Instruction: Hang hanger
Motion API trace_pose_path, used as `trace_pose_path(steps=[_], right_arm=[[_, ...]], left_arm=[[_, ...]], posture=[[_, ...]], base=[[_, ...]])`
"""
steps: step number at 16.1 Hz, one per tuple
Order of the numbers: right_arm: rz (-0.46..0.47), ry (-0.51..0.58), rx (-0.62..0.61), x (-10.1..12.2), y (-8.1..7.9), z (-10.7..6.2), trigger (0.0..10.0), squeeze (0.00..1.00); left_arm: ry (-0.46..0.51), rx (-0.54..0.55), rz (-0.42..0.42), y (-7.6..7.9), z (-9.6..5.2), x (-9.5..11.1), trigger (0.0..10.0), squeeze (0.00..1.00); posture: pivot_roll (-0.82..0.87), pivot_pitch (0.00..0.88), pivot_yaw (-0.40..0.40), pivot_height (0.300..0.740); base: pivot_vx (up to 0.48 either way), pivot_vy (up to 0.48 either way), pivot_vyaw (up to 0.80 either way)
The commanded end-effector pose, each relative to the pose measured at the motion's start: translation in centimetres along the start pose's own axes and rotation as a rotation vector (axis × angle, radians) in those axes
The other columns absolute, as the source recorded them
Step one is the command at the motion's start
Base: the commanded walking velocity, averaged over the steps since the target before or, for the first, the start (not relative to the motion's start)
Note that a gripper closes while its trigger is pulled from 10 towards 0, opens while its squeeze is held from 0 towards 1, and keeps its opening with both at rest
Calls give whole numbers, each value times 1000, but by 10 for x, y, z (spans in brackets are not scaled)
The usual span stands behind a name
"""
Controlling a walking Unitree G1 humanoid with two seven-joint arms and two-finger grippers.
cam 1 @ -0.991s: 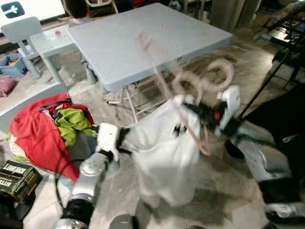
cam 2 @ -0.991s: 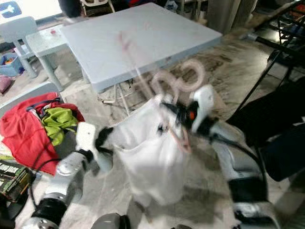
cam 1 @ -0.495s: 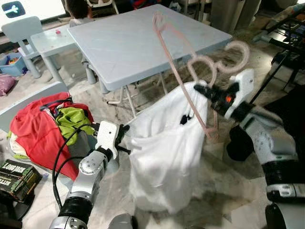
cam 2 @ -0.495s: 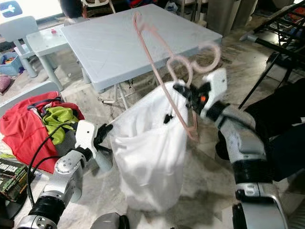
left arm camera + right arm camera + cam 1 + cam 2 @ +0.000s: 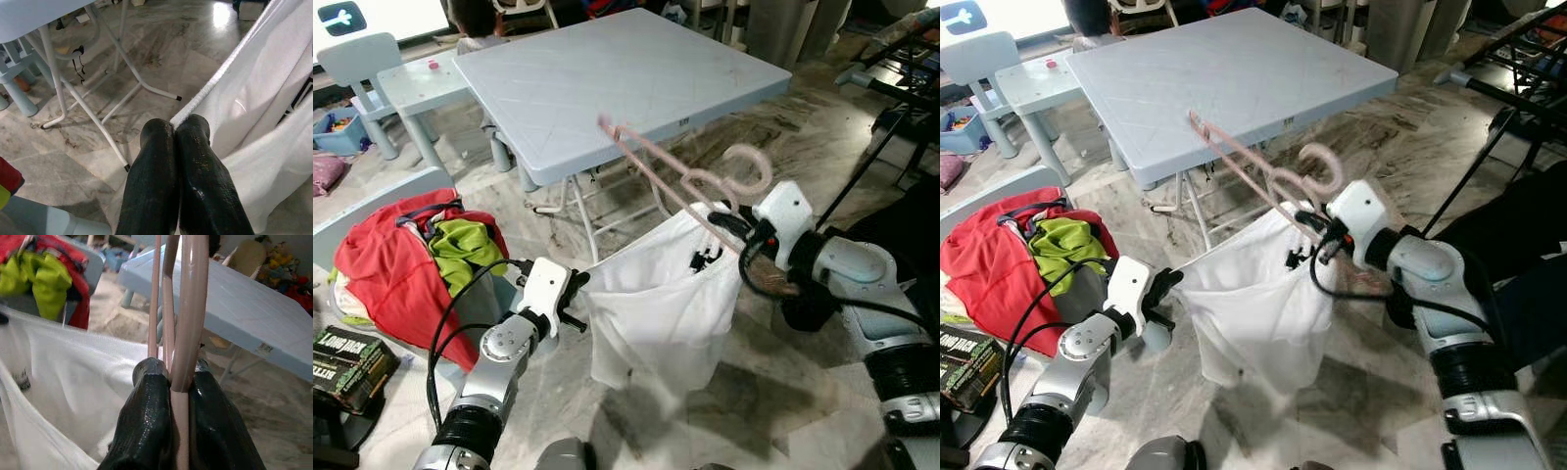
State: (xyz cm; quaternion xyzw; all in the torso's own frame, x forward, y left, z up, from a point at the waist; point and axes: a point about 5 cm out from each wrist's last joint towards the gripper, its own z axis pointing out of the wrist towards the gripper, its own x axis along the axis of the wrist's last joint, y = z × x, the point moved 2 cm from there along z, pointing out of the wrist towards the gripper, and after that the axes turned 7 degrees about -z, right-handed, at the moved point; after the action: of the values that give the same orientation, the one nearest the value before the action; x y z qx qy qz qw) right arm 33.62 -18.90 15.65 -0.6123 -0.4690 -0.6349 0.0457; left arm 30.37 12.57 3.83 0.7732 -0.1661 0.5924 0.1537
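— Holding anything in your right tool [image 5: 172,382]?

— Yes, its two black fingers are clamped on the pink hanger [image 5: 690,186], pressed against the rods from both sides. The hanger sticks up and away from that tool, slanting toward the grey bench [image 5: 617,73], with its curled hook [image 5: 749,168] just above the tool.

— And the left tool [image 5: 175,134]?

— Its fingers are pinched together on the hemmed edge of the white garment [image 5: 661,304]. The cloth stretches between my two tools and sags toward the marble floor [image 5: 783,392].

— How are your arms set?

— My right arm is bent at the elbow, wrist raised near the bench's corner. My left arm reaches forward low, beside the red and green clothes pile [image 5: 411,259].
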Motion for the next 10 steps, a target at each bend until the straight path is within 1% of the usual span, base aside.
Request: trace_pose_path(steps=[1,2,3,4,5,6,7,8,10], right_arm=[[-52,5,29,3,3,-5,10000,0],[-68,-9,79,0,-2,-8,10000,0],[-111,-47,160,-7,-9,-14,10000,0],[-132,-63,182,-9,-11,-16,10000,0],[-178,-113,240,-17,-14,-22,10000,0],[-189,-123,255,-19,-14,-23,10000,0],[-266,-169,286,-24,-13,-27,10000,0],[-286,-175,297,-24,-13,-27,10000,0],[-314,-153,305,-20,-11,-27,10000,0]], left_arm=[[21,26,16,-9,-2,6,0,0],[15,33,20,-11,-2,5,0,0],[8,35,19,-12,-3,3,0,0],[6,33,19,-11,-4,2,0,0],[-5,25,21,-9,-4,0,0,0],[-6,24,20,-9,-4,-1,0,0],[11,11,15,-5,-3,3,0,0],[21,12,18,-5,-2,5,0,0],[27,47,27,-12,-2,8,0,0]], posture=[[-81,0,41,740],[-81,0,41,740],[-82,0,41,740],[-82,0,41,740],[-82,0,41,740],[-82,0,41,740],[-85,0,44,740],[-85,0,44,740],[-82,0,46,740]], base=[[0,0,0],[0,0,0],[0,0,0],[0,0,0],[0,0,0],[0,0,0],[0,0,0],[0,0,0],[0,0,0]])
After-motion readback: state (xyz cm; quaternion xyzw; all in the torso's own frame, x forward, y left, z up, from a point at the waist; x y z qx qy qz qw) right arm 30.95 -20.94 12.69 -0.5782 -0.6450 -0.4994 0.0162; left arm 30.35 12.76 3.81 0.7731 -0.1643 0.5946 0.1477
